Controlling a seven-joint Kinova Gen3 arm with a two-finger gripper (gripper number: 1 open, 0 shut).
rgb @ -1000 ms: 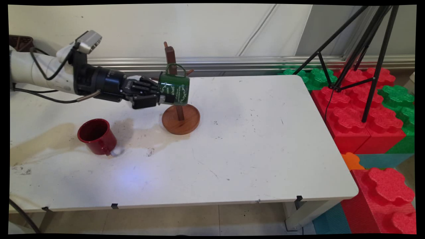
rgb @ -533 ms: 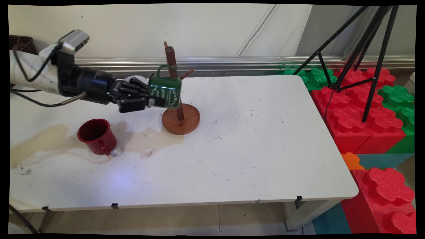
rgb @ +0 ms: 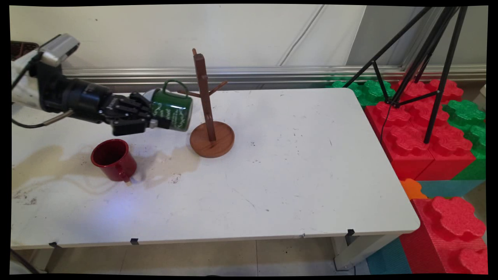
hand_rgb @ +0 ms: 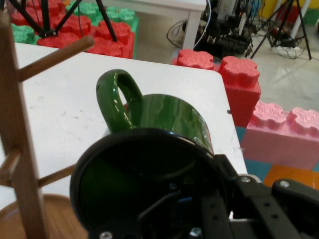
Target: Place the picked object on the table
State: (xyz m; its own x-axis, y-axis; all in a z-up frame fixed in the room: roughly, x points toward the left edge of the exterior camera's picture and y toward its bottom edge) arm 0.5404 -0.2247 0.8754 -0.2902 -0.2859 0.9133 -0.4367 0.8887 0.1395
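My gripper (rgb: 157,118) is shut on the rim of a green mug (rgb: 172,109), holding it on its side above the table with the handle up. The mug hangs just left of a wooden mug tree (rgb: 206,101), clear of its pegs. In the hand view the green mug (hand_rgb: 164,119) fills the middle, its dark mouth facing the camera and its handle (hand_rgb: 117,94) pointing up; the mug tree's post (hand_rgb: 17,144) and pegs stand at the left. A red mug (rgb: 113,159) stands upright on the table below the gripper.
The arm's brownish shadow (rgb: 50,163) spreads over the table's left part around the red mug. Red and green foam blocks (rgb: 424,128) and a black tripod (rgb: 428,58) stand off the table's right edge.
The arm has pulled back to the left with the green mug, drawing its handle off the tree's peg; the mug now hangs free of the tree.
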